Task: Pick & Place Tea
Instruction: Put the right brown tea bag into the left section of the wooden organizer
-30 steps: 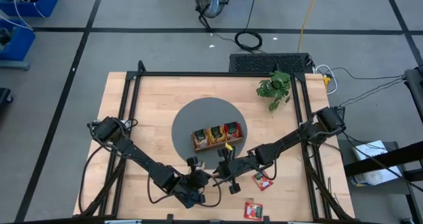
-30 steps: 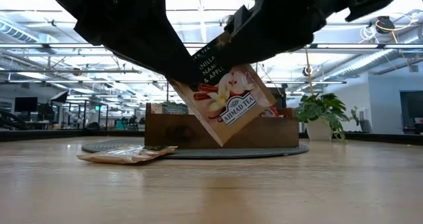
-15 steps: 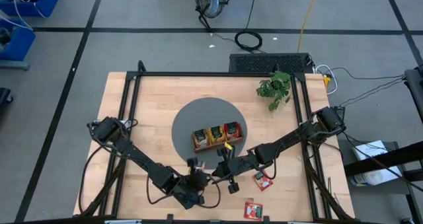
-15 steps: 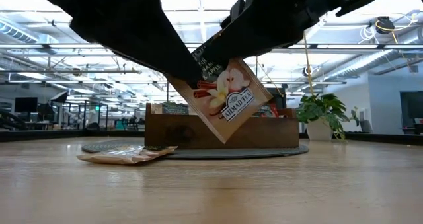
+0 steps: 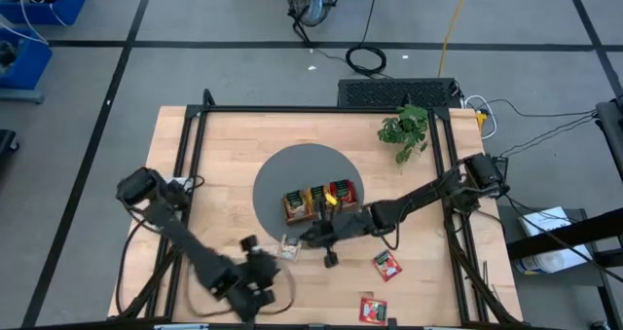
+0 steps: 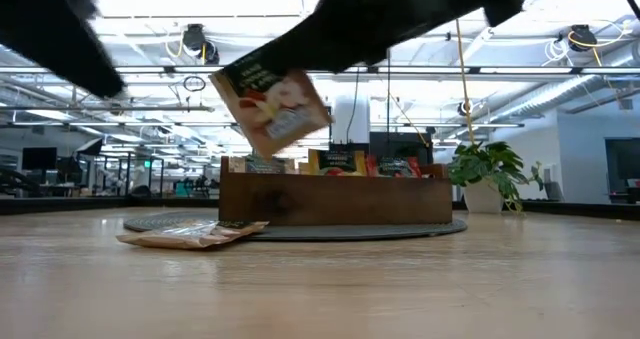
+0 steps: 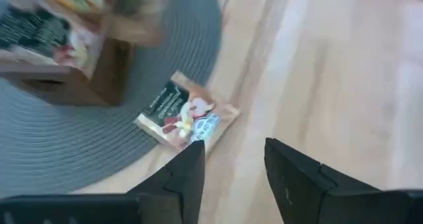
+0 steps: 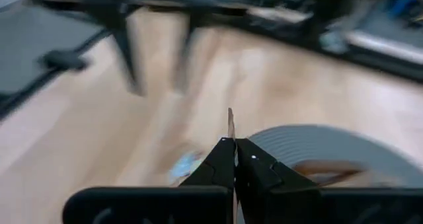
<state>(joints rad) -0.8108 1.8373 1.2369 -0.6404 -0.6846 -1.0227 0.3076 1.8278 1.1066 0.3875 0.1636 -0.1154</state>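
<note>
The right gripper (image 8: 232, 159) is clamped on a beige tea packet (image 6: 270, 104), which is gripped by one thin edge between the closed fingers and is seen edge-on in the right wrist view (image 8: 230, 123). In the low view the packet is held tilted in the air, above and in front of the wooden tray (image 6: 335, 201). From above, the right gripper (image 5: 313, 235) is placed just in front of the tray (image 5: 292, 211), at the near edge of the round grey mat (image 5: 277, 179).

The left gripper (image 7: 231, 174) is released: a clear gap is seen between its two dark fingers (image 7: 188, 178), and nothing is held in it. In the high view the left gripper (image 5: 255, 250) is found near the front of the table (image 5: 219, 145), to the left of the right gripper and apart from it.

A second beige packet (image 7: 187, 116) is laid flat, half on the rim of the mat (image 7: 79, 141) and half on the bare wood, just beside the tray's corner (image 7: 99, 78). In the low view this packet (image 6: 195, 234) is seen lying to the left of the tray. The tray's compartments are filled with upright packets: beige, yellow (image 5: 318, 196) and red (image 5: 341, 190). Two red packets are left on the table nearer the front, one (image 5: 387, 265) to the right of the right gripper and one (image 5: 374, 311) close to the front edge. A potted plant (image 5: 405, 128) is stood at the far right corner.
</note>
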